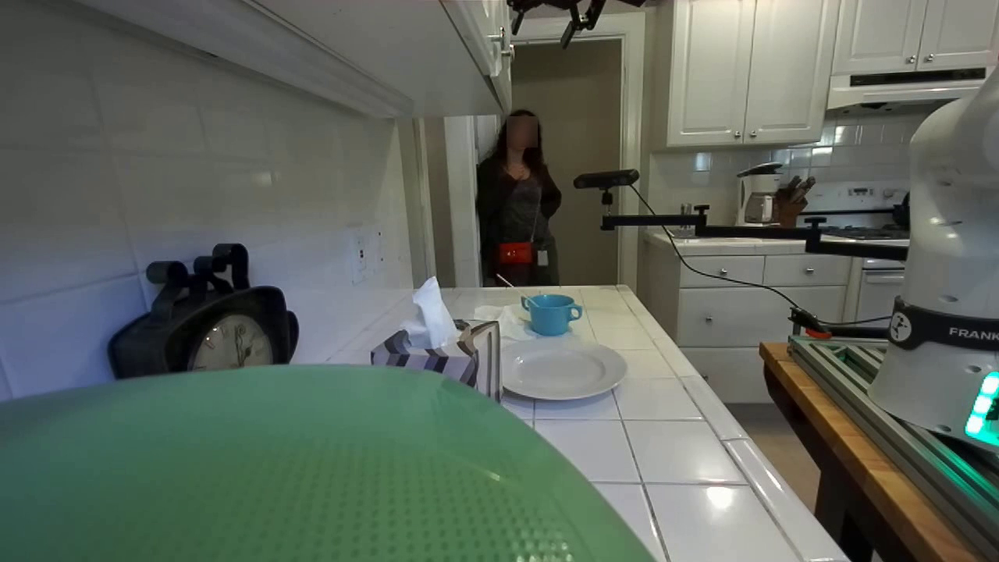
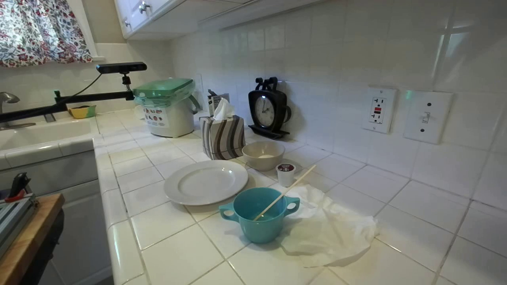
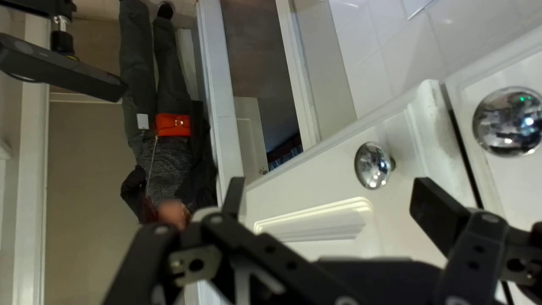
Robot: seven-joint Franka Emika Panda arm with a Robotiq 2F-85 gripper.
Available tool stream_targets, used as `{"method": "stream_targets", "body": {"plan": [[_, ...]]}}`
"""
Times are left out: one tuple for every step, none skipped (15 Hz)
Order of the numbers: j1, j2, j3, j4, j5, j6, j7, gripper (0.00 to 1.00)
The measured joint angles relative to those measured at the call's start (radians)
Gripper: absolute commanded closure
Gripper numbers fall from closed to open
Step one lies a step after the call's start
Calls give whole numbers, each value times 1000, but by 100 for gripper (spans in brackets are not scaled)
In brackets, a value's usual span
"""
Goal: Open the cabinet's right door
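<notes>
The white wall-hung cabinet point(image 1: 375, 47) shows from below at the top left of an exterior view; its front and knobs also show in an exterior view point(image 2: 158, 12). In the wrist view, which stands upside down, its right door point(image 3: 330, 186) has a moulded panel and a round chrome knob point(image 3: 372, 165). A narrow dark gap separates it from the neighbouring door with its own knob point(image 3: 508, 121). My gripper point(image 3: 334, 201) is open and empty in front of the right door. The knob appears between the fingers, apart from both. The gripper also shows, cut off, at the top point(image 1: 574, 19).
Below are a tiled counter point(image 2: 178, 253), a plate point(image 2: 206, 183), a blue cup point(image 2: 259, 233), a tissue box point(image 2: 222, 138) and a clock point(image 2: 267, 111). A camera on a bracket point(image 1: 605, 179) stands out from the robot base. A person point(image 1: 519, 203) stands at the doorway.
</notes>
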Motion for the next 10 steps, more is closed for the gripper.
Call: {"method": "stream_targets", "body": {"plan": [[1, 4, 4, 2, -14, 0, 14, 0], [3, 8, 5, 2, -27, -1, 28, 0], [4, 12, 6, 2, -42, -2, 41, 0], [5, 15, 6, 2, -55, -4, 52, 0], [6, 20, 6, 3, -66, -6, 61, 0], [7, 23, 6, 3, -78, -10, 70, 0], [8, 27, 5, 3, -88, -13, 79, 0], [10, 31, 4, 4, -97, -14, 86, 0], [13, 35, 3, 4, -102, -16, 91, 0], [17, 38, 1, 4, -106, -18, 95, 0]]}}
